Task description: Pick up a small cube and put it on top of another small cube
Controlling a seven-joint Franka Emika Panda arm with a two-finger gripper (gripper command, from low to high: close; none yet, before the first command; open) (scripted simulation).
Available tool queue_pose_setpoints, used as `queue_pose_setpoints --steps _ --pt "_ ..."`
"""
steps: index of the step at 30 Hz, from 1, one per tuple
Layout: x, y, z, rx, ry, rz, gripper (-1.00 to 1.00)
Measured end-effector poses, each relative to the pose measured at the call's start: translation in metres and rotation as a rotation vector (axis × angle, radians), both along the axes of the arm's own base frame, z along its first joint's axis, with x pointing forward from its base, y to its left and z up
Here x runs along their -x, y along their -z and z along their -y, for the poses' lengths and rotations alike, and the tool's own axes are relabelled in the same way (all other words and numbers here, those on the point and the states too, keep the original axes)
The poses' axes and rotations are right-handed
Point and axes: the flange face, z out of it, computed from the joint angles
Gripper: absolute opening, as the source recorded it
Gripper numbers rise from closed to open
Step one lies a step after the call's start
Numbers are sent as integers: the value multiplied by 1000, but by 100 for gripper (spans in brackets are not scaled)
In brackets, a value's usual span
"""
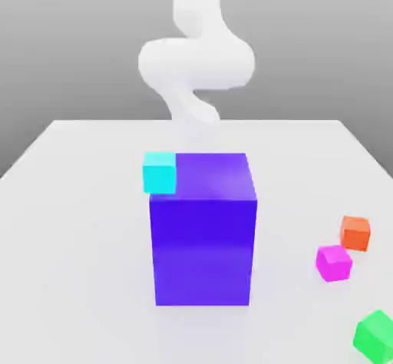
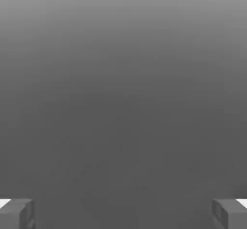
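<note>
We see the cyan cube (image 1: 160,173) at the big blue block's (image 1: 203,239) eleven o'clock in the exterior view, seemingly by its top edge. Rightward on the bench (image 1: 84,255), at four o'clock, the magenta cube (image 1: 334,263) lies between orange (image 1: 355,233) and green (image 1: 376,338) cubes. The jaws stand wide apart in the hand view.

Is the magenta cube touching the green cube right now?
Apart: the exterior view shows a plain stretch of white tabletop between the magenta cube and the green cube.
</note>
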Motion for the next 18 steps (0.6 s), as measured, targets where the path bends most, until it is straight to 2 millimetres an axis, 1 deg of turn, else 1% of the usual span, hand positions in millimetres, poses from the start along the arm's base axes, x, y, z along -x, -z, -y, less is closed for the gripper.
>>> queue_pose_setpoints --steps 2,4,6,9,11,14,16,17,18 --pt "-23 45 -28 59 -136 -64 0" --pt "-38 89 -56 115 -267 -120 0" --pt "-46 133 -85 171 -398 -173 0" --pt "-46 201 -127 254 -599 -246 0" --pt "-38 246 -154 310 -734 -292 0" --pt "-16 312 -189 393 -940 -357 0" --pt "4 355 -207 448 -1079 -398 0" --pt "17 375 -216 476 -1152 -417 0" --pt "34 396 -228 508 -1237 -434 0"
